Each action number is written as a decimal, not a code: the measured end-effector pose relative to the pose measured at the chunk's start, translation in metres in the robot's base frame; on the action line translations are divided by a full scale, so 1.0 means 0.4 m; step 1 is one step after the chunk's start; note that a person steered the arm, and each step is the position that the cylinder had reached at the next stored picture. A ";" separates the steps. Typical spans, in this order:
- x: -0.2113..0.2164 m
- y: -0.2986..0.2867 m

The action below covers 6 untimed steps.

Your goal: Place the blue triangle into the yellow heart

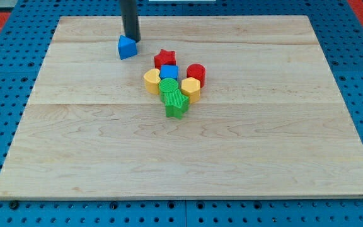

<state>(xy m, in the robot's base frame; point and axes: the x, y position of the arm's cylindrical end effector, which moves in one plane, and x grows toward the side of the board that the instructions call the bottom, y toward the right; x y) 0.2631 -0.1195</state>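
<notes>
The blue triangle point(126, 47) lies near the top of the wooden board point(188, 157), left of centre. My tip point(131, 39) stands just above and right of it, touching or nearly touching its upper edge. The yellow heart point(152, 81) sits below and to the right of the triangle, at the left side of a tight cluster of blocks. A gap of bare board separates the triangle from the heart.
The cluster holds a red star point(165, 58), a blue cube point(169, 72), a red cylinder point(196, 74), a yellow hexagon point(190, 89), a green cylinder point(168, 87) and a green star point(176, 104). A blue pegboard point(5, 75) surrounds the board.
</notes>
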 end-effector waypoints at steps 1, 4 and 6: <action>-0.048 -0.179; 0.171 0.087; 0.189 0.094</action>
